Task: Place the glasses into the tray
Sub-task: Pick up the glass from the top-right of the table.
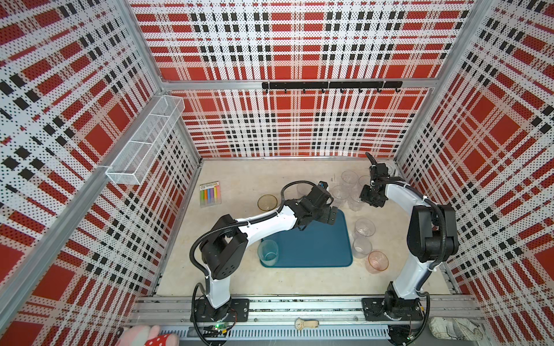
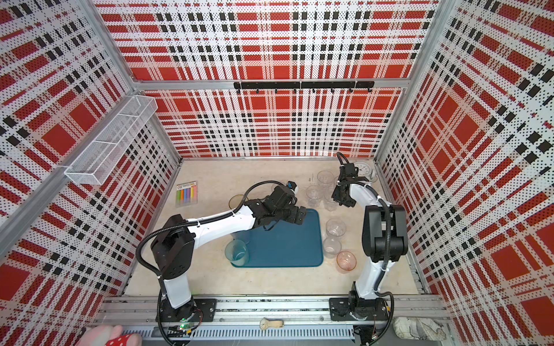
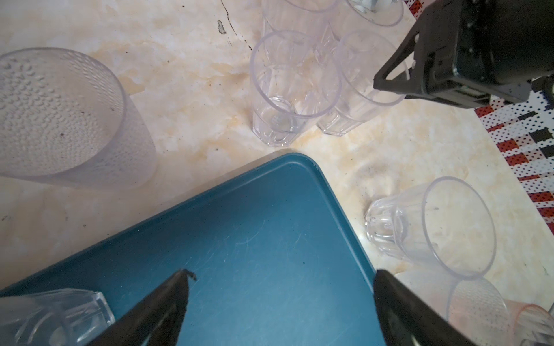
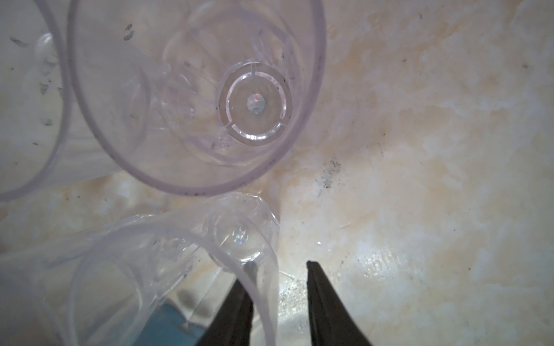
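- Tray (image 1: 314, 245), a flat dark teal-blue rectangular plastic one with a low rim, lies in the middle of the marbled beige surface (image 1: 239, 278). A mint-green tinted tumbler (image 1: 267, 253) stands at its near-left corner, and the left wrist view shows a clear faceted tumbler (image 3: 54, 314) on it too.
- Upright clear faceted glasses (image 1: 340, 191) cluster just beyond the tray's far-right corner. More stand off its right edge, a pink-tinted glass (image 1: 378, 261) nearest the front, and an amber glass (image 1: 266, 202) sits beyond its far-left corner.
- Left gripper (image 3: 281, 271) hangs over the tray's far-right corner, jaws spread wide and holding nothing.
- Right gripper (image 4: 278, 265) points down into the cluster with its jaws partly apart, astride one glass's wall. One finger is inside the rim and one outside, with a gap on the outer side, so it is not yet pinched.
- That straddled clear glass (image 4: 239, 236) stands with its long axis vertical, directly beneath the right gripper. The right arm is nearer, and the tray lies just frontward of it.
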